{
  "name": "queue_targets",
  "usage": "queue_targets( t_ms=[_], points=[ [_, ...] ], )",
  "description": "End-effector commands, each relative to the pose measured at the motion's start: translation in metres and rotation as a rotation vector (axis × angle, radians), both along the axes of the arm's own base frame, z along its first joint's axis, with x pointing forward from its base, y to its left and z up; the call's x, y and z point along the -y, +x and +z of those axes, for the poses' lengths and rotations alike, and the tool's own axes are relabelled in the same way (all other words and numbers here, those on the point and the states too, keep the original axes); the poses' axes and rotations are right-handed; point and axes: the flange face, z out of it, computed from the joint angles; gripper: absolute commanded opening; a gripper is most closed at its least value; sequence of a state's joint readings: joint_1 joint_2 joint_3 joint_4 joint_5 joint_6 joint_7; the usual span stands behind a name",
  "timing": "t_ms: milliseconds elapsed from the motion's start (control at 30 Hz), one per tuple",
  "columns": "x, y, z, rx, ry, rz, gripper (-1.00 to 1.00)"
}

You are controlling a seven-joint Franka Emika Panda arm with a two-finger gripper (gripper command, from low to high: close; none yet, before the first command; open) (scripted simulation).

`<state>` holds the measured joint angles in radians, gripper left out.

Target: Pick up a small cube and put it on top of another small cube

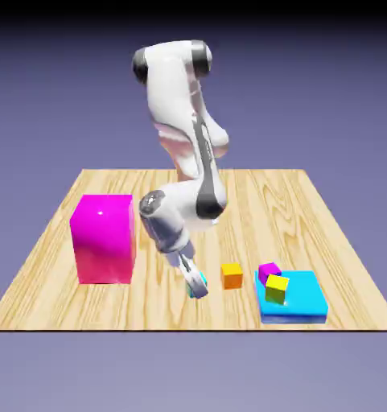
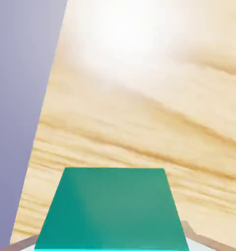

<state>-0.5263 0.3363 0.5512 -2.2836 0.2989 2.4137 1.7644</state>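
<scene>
- Our fingers (image 1: 198, 284) are closed on the teal cube (image 2: 112, 208).
- The cube sits between them, large in the hand view.

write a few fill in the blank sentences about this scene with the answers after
The gripper is closed on the ____ cube.
The tall block at the exterior view's left is ____.
The cube standing between the gripper and the cyan slab is ____.
The table top looks made of ____.

Missing words: teal; magenta; orange; wood
</scene>
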Motion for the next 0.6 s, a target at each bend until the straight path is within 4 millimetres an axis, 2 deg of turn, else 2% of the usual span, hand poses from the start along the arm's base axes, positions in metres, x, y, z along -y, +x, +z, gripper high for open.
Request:
queue_targets(
  t_ms=[0, 133, 233, 267, 300, 433, 467, 500, 567],
  points=[
    [-0.017, 0.003, 0.009, -0.001, 0.000, 0.012, -1.00],
    [-0.087, 0.010, 0.046, -0.001, -0.002, 0.055, -1.00],
    [-0.140, 0.007, 0.076, 0.001, -0.010, 0.086, -1.00],
    [-0.147, 0.006, 0.080, 0.001, -0.011, 0.090, -1.00],
    [-0.147, 0.006, 0.080, 0.001, -0.011, 0.090, -1.00],
    [-0.164, -0.002, 0.014, 0.001, -0.011, 0.090, -1.00],
    [-0.164, -0.002, 0.014, 0.001, -0.011, 0.090, 1.00],
    [-0.164, -0.002, 0.014, 0.001, -0.011, 0.090, 1.00],
    [-0.154, 0.004, 0.048, 0.002, -0.011, 0.089, 1.00]
  ],
)
